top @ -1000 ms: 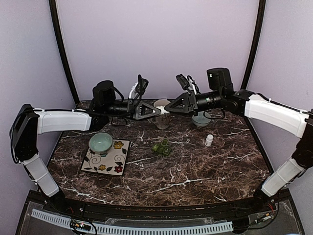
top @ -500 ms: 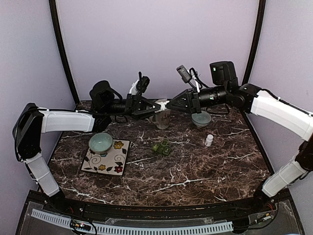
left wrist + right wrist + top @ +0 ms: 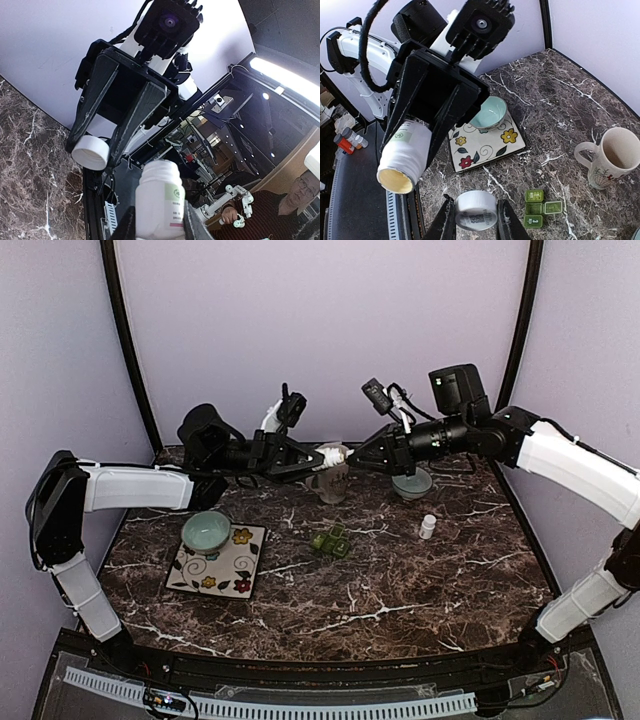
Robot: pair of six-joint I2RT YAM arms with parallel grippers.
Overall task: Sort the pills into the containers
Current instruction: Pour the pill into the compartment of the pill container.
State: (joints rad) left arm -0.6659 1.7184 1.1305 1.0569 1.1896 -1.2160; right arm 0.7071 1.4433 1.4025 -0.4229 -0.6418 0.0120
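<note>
Above the far edge of the surface, over the mug, our two arms meet. Over the last second the pair has risen a little. What matters is what now shows between them. The left fingers pinch the body of the white bottle. The right fingers pinch its white cap, and the two parts are apart, with clear air between them. From the right wrist view we look straight into the open, yellowish mouth of the bottle, which lies tipped well over toward its side. We see no pills, neither in the mouth nor on the surface.

We judge the opening step done, with the sorting itself not yet started. The green pill box sits near the middle of the surface, well apart from the bottle and nearer the near edge than the mug is. A fourth green square beside the strip may be a lid swung open, but we cannot be sure. With the bottle open and leaning over the mug, a careless tilt could drop pills there instead of in the box. The cap will need setting down somewhere.
</note>
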